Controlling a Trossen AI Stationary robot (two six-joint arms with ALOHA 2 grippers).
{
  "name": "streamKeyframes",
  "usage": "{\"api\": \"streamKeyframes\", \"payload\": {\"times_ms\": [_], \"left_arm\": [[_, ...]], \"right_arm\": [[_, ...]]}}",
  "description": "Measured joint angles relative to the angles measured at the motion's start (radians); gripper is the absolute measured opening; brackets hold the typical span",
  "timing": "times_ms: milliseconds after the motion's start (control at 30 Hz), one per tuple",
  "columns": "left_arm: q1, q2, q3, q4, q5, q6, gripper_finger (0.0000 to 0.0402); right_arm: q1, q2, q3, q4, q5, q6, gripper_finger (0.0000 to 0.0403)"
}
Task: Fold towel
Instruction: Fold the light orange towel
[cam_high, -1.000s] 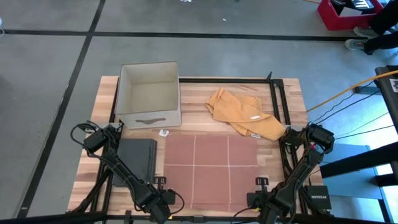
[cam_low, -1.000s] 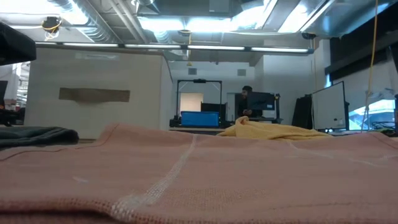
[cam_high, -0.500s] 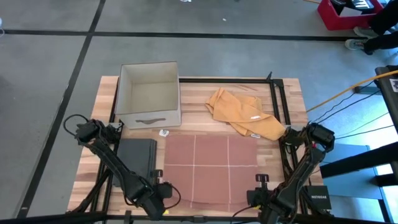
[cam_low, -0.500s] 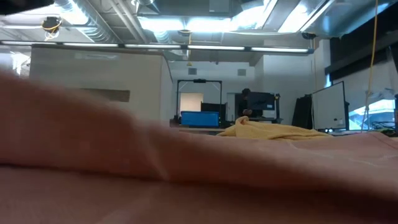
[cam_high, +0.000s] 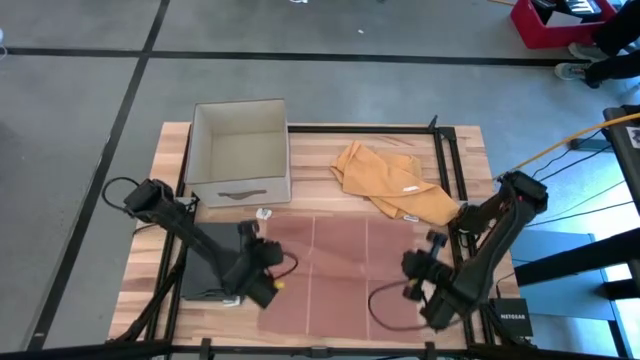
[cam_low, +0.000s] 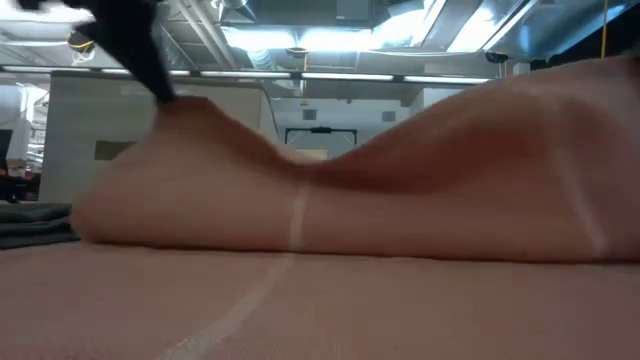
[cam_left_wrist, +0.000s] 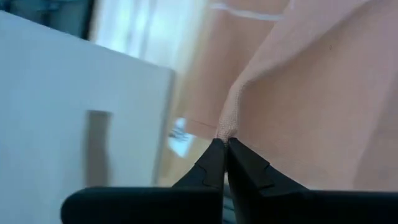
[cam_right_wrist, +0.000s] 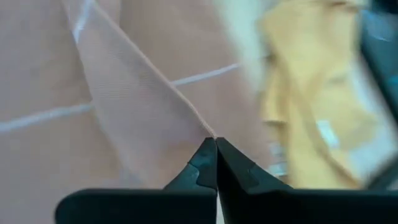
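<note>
Left gripper: the left gripper (cam_left_wrist: 225, 144) is pinching the near left corner of the folded pinkish-red woven towel with pale grid stripes (cam_high: 340, 260), its two dark fingers pressed together on a small pucker of cloth, and is holding it up over the towel's left side, just beside the folded dark grey cloth (cam_high: 215, 255).

Right gripper: the right gripper (cam_right_wrist: 215, 144) is clamping the towel's near right corner in the same way, fingers together on the hem, above the towel's right side (the fabric is fanning away from the tips in a taut triangle).

Towel: it is lying in the middle of the pale wooden slatted table (cam_high: 470, 150) toward the near edge, its top layer raised by both corners and the layer beneath still flat out to the near edge; from the low view the lifted cloth is forming a sagging curtain, higher at the two ends.

Step in hand: judging by the raised hem, the towel is being opened out, its top layer being carried toward the far side.

Next move: both arms are needing to travel away together at matching height and pace, keeping the hem taut, then lower the corners past the far edge before letting go, to lay the towel open (uneven travel would skew the cloth).

Farther off: a crumpled mustard-yellow cloth (cam_high: 392, 185) is lying beyond the towel's far right corner, and an open grey fabric box (cam_high: 238, 152) is standing beyond its far left corner.
</note>
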Motion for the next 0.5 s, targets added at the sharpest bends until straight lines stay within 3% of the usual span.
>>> {"api": "streamKeyframes", "payload": {"times_ms": [167, 500], "left_arm": [[0.105, -0.048, 0.000, -0.024, -0.009, 0.125, 0.0001], [0.234, -0.203, 0.000, -0.013, -0.135, 0.253, 0.0001]], "right_arm": [[-0.086, -0.070, 0.000, -0.138, 0.092, 0.034, 0.0001], [-0.273, -0.253, -0.126, -0.150, 0.190, -0.019, 0.0001]]}}
